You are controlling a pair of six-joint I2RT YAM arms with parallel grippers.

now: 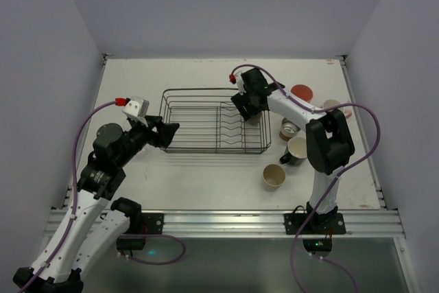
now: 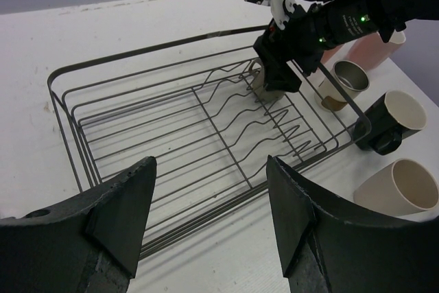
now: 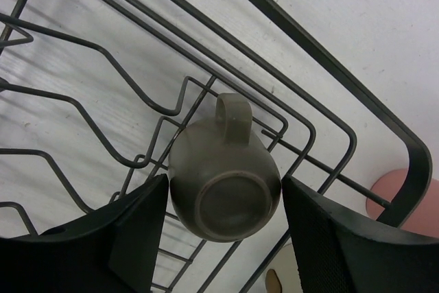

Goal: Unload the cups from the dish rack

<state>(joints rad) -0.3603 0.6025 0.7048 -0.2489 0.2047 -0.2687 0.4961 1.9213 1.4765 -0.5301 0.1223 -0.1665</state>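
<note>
The right gripper (image 1: 245,109) stands directly over the small grey-olive ceramic cup (image 3: 223,169), which sits mouth-down among the wavy dividers at the 3 o'clock end of the rectangular dark wire dish rack (image 1: 206,89). In the right wrist view the cup's base faces up the gripper's own axis. Its handle points to 12 o'clock, and the black fingers (image 3: 137,228) flank the wall at 9 and 3 o'clock, not yet closed on it. The fingers still need to close on the cup before a straight lift. The left gripper (image 2: 211,204) hangs wide and empty at the rack's 9 o'clock end, well apart from the cup. A tan cup (image 1: 274,176) and a black mug (image 1: 295,150) stand on the table beyond the rack's 3 o'clock side.
</note>
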